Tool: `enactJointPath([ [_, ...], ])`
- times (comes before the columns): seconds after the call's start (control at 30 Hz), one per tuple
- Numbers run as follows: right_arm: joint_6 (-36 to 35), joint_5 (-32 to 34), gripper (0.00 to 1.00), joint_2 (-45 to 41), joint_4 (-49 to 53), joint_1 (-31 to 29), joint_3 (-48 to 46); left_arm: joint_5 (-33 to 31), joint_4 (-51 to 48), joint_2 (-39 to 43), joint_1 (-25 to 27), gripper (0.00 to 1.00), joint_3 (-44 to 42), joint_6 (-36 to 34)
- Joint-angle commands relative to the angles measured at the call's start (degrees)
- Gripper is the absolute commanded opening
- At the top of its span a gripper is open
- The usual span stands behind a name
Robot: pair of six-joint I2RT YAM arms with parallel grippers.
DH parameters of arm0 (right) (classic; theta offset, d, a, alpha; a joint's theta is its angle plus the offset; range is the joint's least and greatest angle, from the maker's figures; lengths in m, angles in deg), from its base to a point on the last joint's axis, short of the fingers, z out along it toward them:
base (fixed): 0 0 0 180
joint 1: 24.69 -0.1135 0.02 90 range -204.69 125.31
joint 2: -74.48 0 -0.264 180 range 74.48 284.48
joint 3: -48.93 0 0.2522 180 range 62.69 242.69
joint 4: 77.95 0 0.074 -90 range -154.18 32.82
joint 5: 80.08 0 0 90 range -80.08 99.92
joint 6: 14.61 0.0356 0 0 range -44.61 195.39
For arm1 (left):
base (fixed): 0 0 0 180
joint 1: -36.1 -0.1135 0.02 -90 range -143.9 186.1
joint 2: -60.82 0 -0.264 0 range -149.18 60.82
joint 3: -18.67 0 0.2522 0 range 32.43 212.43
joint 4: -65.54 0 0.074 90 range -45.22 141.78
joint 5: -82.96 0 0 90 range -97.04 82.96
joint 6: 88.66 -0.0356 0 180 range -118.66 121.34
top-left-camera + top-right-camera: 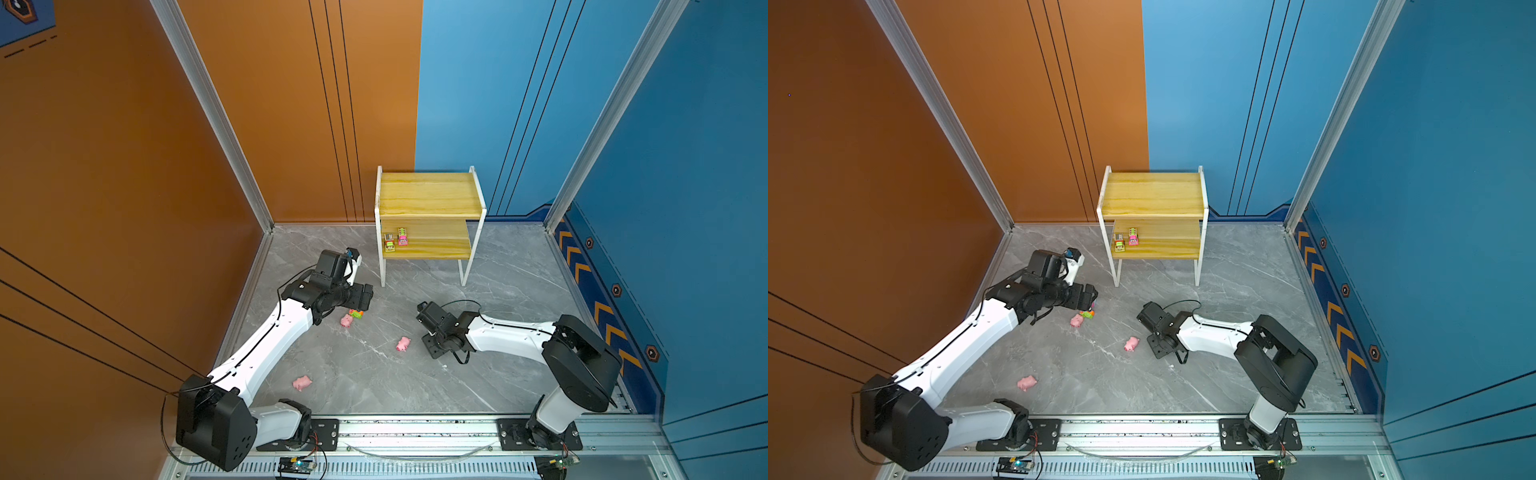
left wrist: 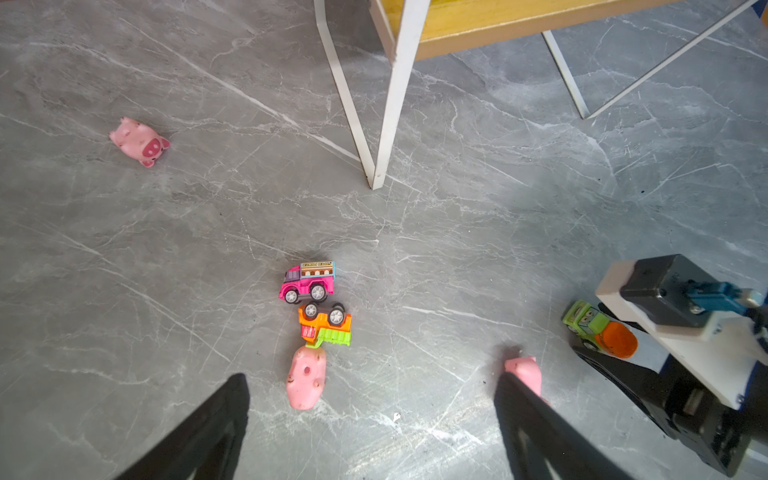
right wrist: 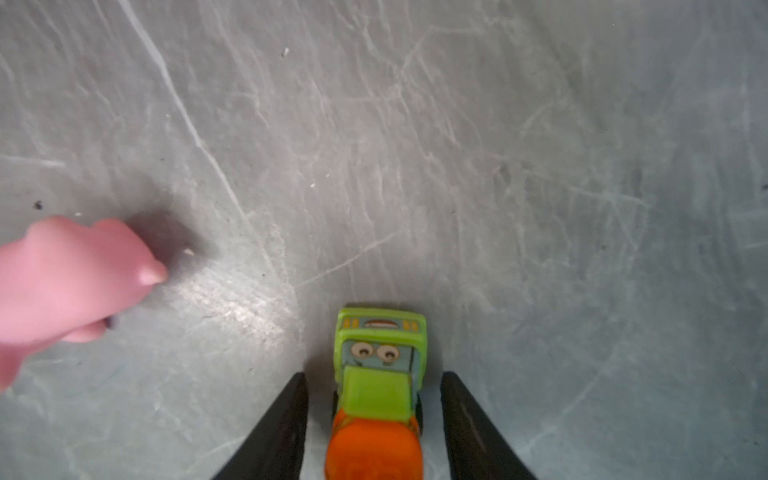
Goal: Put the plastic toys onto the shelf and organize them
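Observation:
The shelf (image 1: 428, 195) (image 1: 1152, 195) stands at the back with two toy trucks (image 1: 389, 242) (image 1: 402, 236) on its lower board. My right gripper (image 3: 374, 376) (image 1: 434, 345) is low over the floor and open. Its fingers (image 3: 453, 399) stand on either side of a green and orange truck (image 3: 380, 374) with a gap on each side. My left gripper (image 2: 372, 380) (image 1: 363, 294) hangs wide open and empty above a pig (image 2: 305, 378), an overturned orange and green truck (image 2: 326, 326) and a pink truck (image 2: 309, 282). More pigs (image 1: 403, 344) (image 1: 302, 382) (image 2: 139, 141) lie apart on the floor.
The shelf's white legs (image 2: 390, 124) stand just beyond the truck cluster. In the right wrist view a pig (image 3: 70, 282) lies close beside the right gripper. Orange and blue walls close in the grey marble floor (image 1: 498, 374), with the arms' rail (image 1: 415, 428) along the front.

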Motion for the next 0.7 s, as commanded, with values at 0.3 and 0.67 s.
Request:
enactJointPath([
  [0.3, 4.4, 0.2, 0.56, -5.1, 0.8, 2.2, -6.9, 1.5, 0.7, -0.1, -0.9, 0.93, -0.8, 0.3],
  [0.67, 8.3, 1.9, 0.56, -4.1, -1.1, 6.8, -7.3, 1.8, 0.9, 0.1, -1.0, 0.93, -0.9, 0.2],
])
